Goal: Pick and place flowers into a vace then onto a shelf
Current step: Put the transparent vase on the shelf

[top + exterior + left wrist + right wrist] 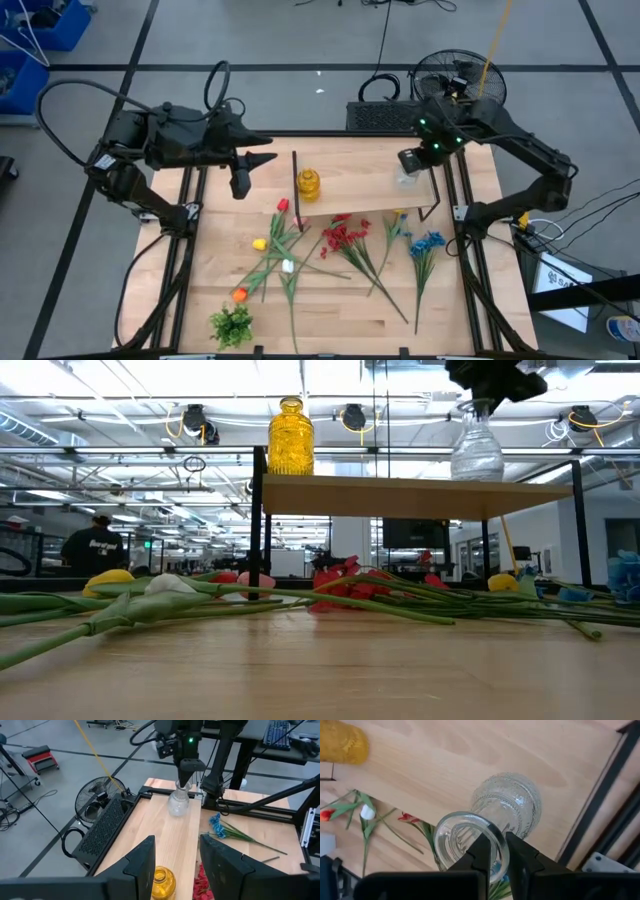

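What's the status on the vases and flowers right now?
Right claw shut on clear vase rim, on shelf. Left claw part open, up and to the left of yellow vase. Flowers all on table.

No legible text, label, brand, number or sign appears in any view; distant markings are unreadable.

The narrow light-wood shelf (pixel 365 195) on black legs carries a yellow glass vase (pixel 308 184) and, under the right gripper (pixel 409 163), a clear glass vase (pixel 404 178); beneath it, artificial flowers (pixel 340 240) lie on the light-wood tabletop (pixel 330 310).

Both arms (pixel 170 135) matte black, jointed, trailing looped black cables. Right arm (pixel 520 140) shows green indicator lights near the wrist. Flat black fingers (pixel 142 862).
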`<action>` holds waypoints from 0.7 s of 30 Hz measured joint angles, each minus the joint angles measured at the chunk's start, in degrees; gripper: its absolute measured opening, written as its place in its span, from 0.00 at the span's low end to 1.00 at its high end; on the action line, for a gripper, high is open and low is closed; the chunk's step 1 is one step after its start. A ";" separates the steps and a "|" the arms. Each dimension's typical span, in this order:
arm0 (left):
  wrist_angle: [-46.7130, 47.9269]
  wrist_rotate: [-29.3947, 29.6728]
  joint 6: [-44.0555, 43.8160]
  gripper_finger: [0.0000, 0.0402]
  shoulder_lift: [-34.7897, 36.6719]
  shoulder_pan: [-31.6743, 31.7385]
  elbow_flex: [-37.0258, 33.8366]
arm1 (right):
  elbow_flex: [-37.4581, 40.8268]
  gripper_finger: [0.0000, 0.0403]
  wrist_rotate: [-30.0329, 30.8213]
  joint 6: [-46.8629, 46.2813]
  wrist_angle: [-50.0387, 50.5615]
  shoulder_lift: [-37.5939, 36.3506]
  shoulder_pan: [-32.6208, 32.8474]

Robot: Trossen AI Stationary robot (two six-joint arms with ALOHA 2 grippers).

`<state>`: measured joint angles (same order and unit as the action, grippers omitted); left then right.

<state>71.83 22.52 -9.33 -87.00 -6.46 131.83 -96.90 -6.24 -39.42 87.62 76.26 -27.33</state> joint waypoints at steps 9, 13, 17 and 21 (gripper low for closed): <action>0.09 -0.04 0.14 0.40 0.00 0.00 0.00 | -0.09 0.15 -0.04 2.42 0.25 1.52 -2.31; 0.09 -0.04 0.33 0.40 0.00 0.00 0.00 | 0.04 0.18 -0.10 2.67 0.18 1.10 -2.52; 0.09 -0.07 2.19 0.40 0.00 0.00 0.00 | 0.04 0.21 -4.37 2.79 -0.02 0.01 -2.73; 0.09 -0.04 3.02 0.40 0.00 0.00 0.00 | 0.04 0.24 -6.05 3.44 -1.50 -0.97 -2.71</action>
<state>71.92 22.48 -6.31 -87.00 -6.46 131.83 -96.86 -12.29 -35.99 86.12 75.30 -30.04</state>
